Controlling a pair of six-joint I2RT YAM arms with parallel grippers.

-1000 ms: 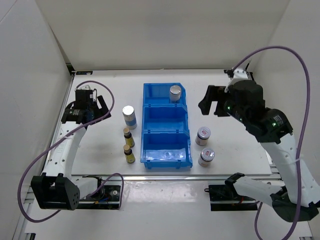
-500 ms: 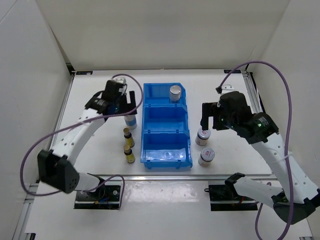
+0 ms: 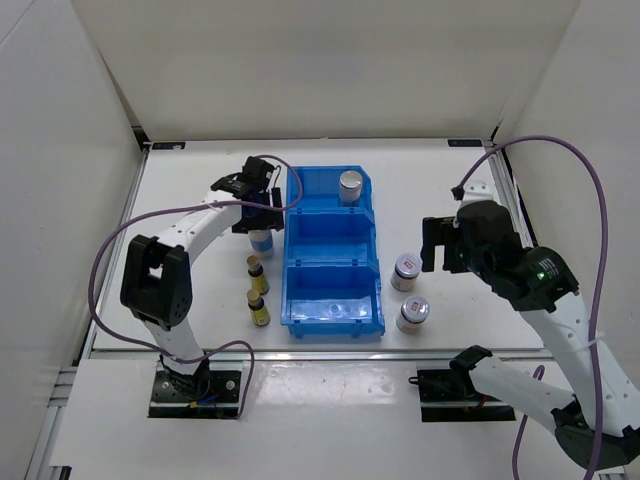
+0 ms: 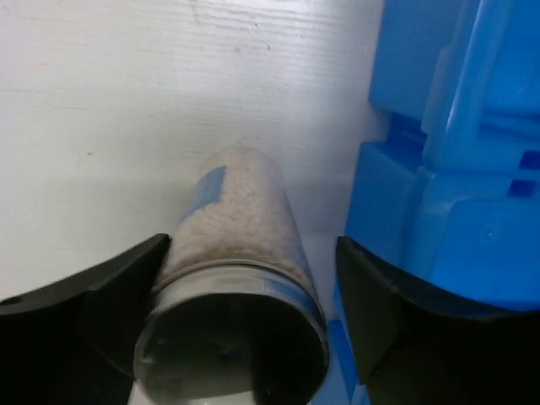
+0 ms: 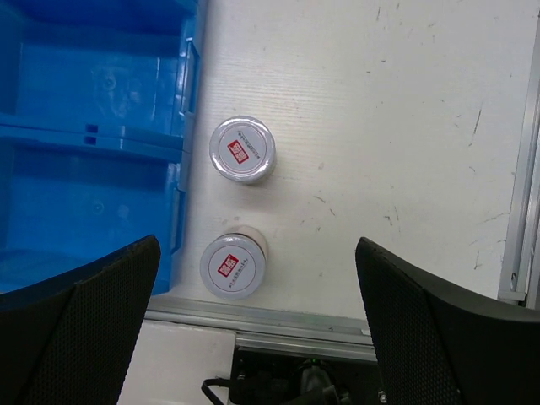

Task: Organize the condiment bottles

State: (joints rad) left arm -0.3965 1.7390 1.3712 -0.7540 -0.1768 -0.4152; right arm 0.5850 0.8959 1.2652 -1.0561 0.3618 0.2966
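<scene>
Shaker between jaws of left gripper

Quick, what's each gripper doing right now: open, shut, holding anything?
Left gripper: open, jaws on either side of the shaker, not clamped on it yet.
Right gripper: open, empty, above the two jars.

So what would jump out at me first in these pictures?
The bright blue bin in the middle of the white table, with one silver-capped shaker standing in its far compartment. Next, the left gripper straddles a second shaker just left of the bin, jaws open around it. On the other side, the right gripper hangs open above two red-marked jars.
</scene>
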